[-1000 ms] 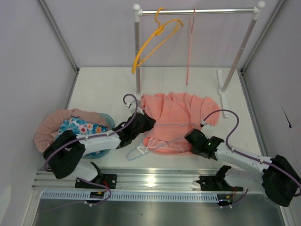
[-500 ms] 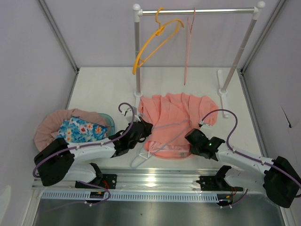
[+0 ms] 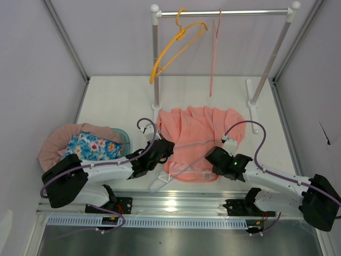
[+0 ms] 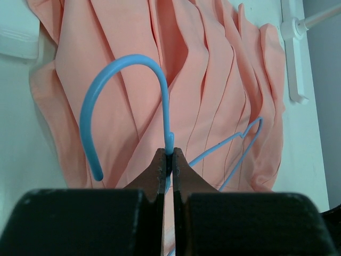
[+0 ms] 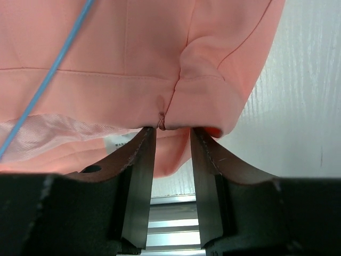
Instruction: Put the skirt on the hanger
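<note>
Left arm (image 3: 104, 169) and right arm (image 3: 274, 178) stretch low and inward; left gripper (image 4: 168, 156) pinched tight on the blue hanger (image 4: 168, 117), right gripper (image 5: 170, 132) with jaws parted.

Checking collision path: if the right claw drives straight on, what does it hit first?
The peach pleated fabric skirt: its seamed edge sits at the tips of the right claw, likely touching, though depth is unclear.
</note>
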Motion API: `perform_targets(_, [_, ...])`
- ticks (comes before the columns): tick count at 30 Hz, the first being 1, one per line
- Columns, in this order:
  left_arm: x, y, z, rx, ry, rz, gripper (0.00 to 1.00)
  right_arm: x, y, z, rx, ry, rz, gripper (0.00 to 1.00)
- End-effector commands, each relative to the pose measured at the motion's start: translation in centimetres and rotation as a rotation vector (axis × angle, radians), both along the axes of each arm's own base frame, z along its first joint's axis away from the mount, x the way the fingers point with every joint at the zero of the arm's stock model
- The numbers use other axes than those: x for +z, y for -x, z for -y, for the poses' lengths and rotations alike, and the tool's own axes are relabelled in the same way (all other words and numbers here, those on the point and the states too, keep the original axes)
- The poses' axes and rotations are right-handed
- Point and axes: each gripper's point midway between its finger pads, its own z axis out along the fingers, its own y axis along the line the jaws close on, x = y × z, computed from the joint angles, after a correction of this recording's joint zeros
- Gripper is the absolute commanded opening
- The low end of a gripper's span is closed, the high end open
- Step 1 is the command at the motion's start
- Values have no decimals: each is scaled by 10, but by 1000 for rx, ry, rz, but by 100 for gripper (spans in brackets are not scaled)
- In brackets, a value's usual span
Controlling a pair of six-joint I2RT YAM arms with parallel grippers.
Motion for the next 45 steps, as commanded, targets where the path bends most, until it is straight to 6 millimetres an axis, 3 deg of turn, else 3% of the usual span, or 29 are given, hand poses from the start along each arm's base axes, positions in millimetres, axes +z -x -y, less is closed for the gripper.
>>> perform_targets(1, [10, -5, 5, 18, 26, 29, 0, 8, -8, 2, -35, 9, 47, 36])
perform_targets(9, [5, -6, 10, 8, 23, 18, 0, 28, 4, -39, 35, -29, 94, 36])
perform_targets(15, [6, -7, 13, 2, 23, 20, 0, 12, 18, -46, 51, 6, 67, 35])
perform_targets(27, [9, -7, 14, -5, 29, 25, 0, -15, 14, 10, -56, 64, 27, 31])
perform_targets(35, [13, -8, 17, -11, 32, 33, 0, -12, 5, 29, -109, 90, 43, 35])
perform_targets(45, [13, -9, 20, -18, 35, 36, 0, -12, -11, 31, -145, 83, 65, 44])
